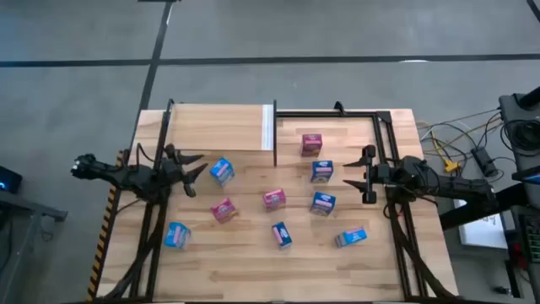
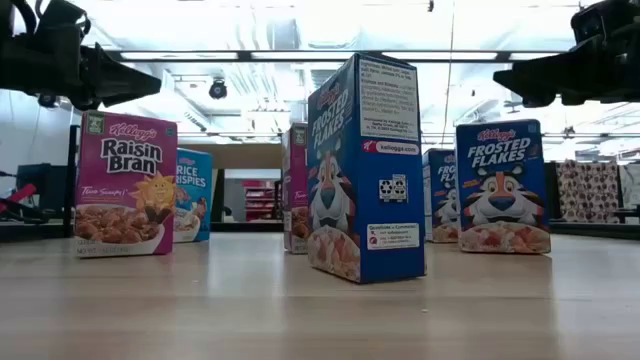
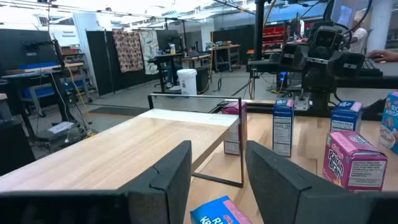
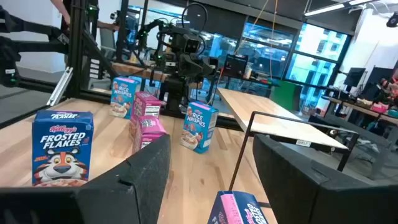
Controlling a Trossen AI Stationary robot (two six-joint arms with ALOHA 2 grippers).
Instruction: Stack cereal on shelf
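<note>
With the left gripper [image 1: 198,175] open and empty near the tabletop's left edge, lower squarely over the blue box [image 1: 222,171] just beside it. Close on the narrow sides, then lift clear before swinging to the shelf [image 1: 219,127] at the far left corner. Leave the right gripper [image 1: 369,175] open and empty by the right edge. Count nine cereal boxes [image 1: 281,234] on the tabletop, seemingly six blue and three pink; none on the one shelf.

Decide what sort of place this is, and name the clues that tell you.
Probably a robotics lab or workshop, not a shop. Clues: two robot arms over a plank table scattered with small cereal boxes, desks with monitors behind, and loose cables on a concrete floor.
</note>
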